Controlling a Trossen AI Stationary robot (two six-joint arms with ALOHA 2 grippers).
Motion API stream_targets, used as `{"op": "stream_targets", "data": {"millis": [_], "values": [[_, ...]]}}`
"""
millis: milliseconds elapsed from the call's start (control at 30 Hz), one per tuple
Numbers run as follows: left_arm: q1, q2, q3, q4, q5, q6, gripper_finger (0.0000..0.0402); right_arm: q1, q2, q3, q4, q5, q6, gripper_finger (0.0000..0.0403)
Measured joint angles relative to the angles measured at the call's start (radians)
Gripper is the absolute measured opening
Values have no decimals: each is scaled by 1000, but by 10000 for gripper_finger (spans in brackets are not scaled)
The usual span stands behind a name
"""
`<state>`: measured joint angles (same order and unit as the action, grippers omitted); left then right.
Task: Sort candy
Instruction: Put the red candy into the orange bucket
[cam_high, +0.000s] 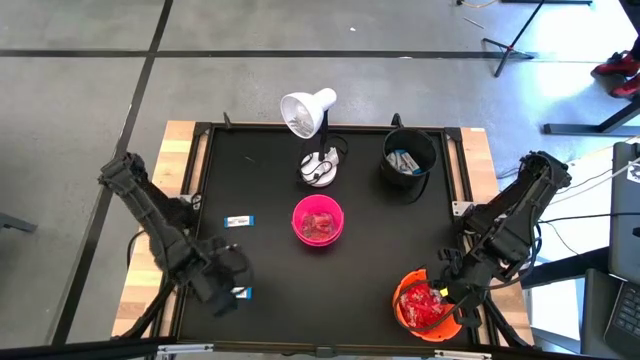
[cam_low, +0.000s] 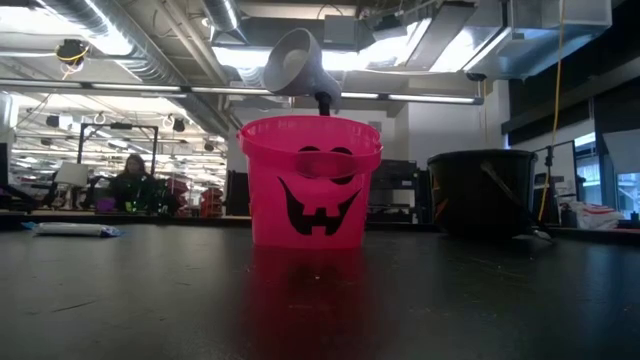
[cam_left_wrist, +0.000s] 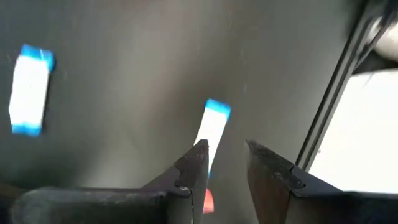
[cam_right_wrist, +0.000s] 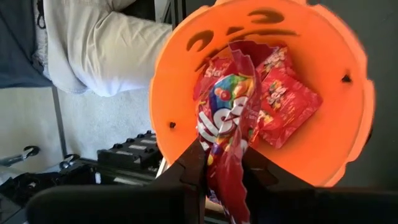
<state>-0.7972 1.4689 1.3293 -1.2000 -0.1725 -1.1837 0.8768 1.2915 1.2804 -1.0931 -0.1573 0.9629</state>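
A slim white-and-blue bar (cam_left_wrist: 212, 126) lies flat on the black table, right below my left gripper (cam_left_wrist: 227, 149). That gripper is open, with one finger over the bar's near end. I see this bar near the table's front left (cam_high: 242, 293). A second bar (cam_high: 239, 221) (cam_left_wrist: 28, 90) (cam_low: 70, 229) lies farther in. My right gripper (cam_right_wrist: 224, 152) (cam_high: 450, 290) is over the orange bucket (cam_high: 405, 318) and is shut on a shiny red packet (cam_right_wrist: 227, 106). More red packets (cam_right_wrist: 286, 102) lie inside the bucket. My right gripper pinches the red packet between its two fingers at the packet's near part (cam_right_wrist: 225, 140). The fingers come from above, over the orange bucket's opening. The packet's crumpled free end (cam_right_wrist: 241, 56) reaches past the fingertips, over the packets in the bucket.
A pink bowl with a face (cam_high: 318, 221) (cam_low: 310, 180), holding red sweets, stands mid-table. A black bucket (cam_high: 408, 160) (cam_low: 480, 190) with white-and-blue bars is at the far right, and a white desk lamp (cam_high: 310, 115) at the far middle. A person's pale trouser leg (cam_right_wrist: 106, 43) shows beyond the table edge.
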Motion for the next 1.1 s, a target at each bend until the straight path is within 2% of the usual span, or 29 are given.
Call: {"op": "stream_targets", "data": {"millis": [133, 267, 367, 500, 633, 767, 933, 1100], "values": [[-89, 27, -1, -17, 4, -125, 95, 0, 0, 0, -4, -19, 1, 53], [-163, 37, -22, -15, -10, -281, 114, 0, 0, 0, -8, -19, 1, 62], [-205, 37, -68, -9, 23, -407, 141, 0, 0, 0, -5, -19, 0, 91], [-248, 37, -147, 16, 60, -546, 182, 0, 0, 0, 5, -19, -14, 150], [-264, 37, -244, 71, 143, -604, 216, 0, 0, 0, 9, -20, -18, 204], [-263, 37, -338, 172, 185, -621, 240, 0, 0, 0, 25, -19, -18, 240], [-263, 37, -440, 293, 194, -638, 259, 0, 0, 0, 27, -17, -25, 263], [-263, 37, -511, 366, 201, -674, 269, 0, 0, 0, 27, -17, -25, 266]]}}
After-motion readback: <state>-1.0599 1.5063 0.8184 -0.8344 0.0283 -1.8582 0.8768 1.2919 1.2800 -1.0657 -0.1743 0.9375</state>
